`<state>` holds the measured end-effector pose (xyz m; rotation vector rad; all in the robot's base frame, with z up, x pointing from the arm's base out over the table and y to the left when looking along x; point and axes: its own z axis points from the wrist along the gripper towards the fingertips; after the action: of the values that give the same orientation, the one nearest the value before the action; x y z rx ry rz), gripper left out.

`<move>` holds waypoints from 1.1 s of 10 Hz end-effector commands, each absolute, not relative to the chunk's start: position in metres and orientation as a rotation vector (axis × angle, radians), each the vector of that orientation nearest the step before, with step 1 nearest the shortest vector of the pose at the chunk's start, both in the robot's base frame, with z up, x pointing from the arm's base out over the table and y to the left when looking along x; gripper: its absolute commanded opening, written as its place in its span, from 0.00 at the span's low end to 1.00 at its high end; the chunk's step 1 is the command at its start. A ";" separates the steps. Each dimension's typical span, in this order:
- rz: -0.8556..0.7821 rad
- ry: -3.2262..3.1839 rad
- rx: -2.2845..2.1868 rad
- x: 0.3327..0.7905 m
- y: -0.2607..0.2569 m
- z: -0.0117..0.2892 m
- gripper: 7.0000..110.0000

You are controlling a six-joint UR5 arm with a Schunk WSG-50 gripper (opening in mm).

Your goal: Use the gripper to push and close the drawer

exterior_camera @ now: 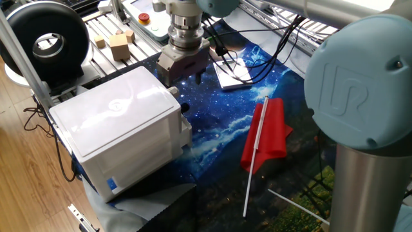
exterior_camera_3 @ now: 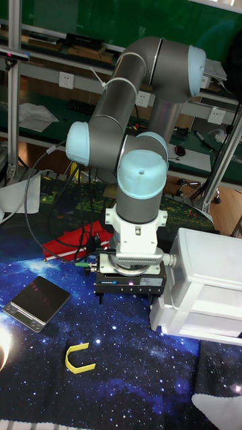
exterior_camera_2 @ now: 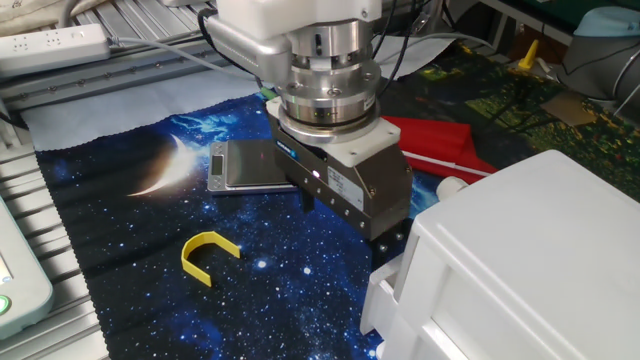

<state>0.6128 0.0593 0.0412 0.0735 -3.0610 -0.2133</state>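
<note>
Tall fixed view: one pincer (exterior_camera_3: 130, 290), gape hidden, beside one drawer (exterior_camera_3: 176, 316); one yellow clip (exterior_camera_3: 79, 359).

Wooden floor (exterior_camera: 26, 161) shows on one side, warm and pale. The table wears a starry blue cloth (exterior_camera_2: 130, 260) (galaxy print, bright comet streak). Behind it a grey rail below a green wall (exterior_camera_3: 67, 17) carries white sockets (exterior_camera_3: 66, 80), with cluttered shelves (exterior_camera_3: 50, 64) below and an aluminium post (exterior_camera_3: 13, 87) standing upright.
</note>
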 end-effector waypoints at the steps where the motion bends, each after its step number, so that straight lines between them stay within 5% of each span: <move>1: -0.297 -3.048 0.064 0.609 0.071 0.044 0.99; 11: -0.478 -3.022 0.010 0.609 0.098 0.051 0.99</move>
<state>0.6075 0.0893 0.0463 0.0291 -3.0303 -0.4092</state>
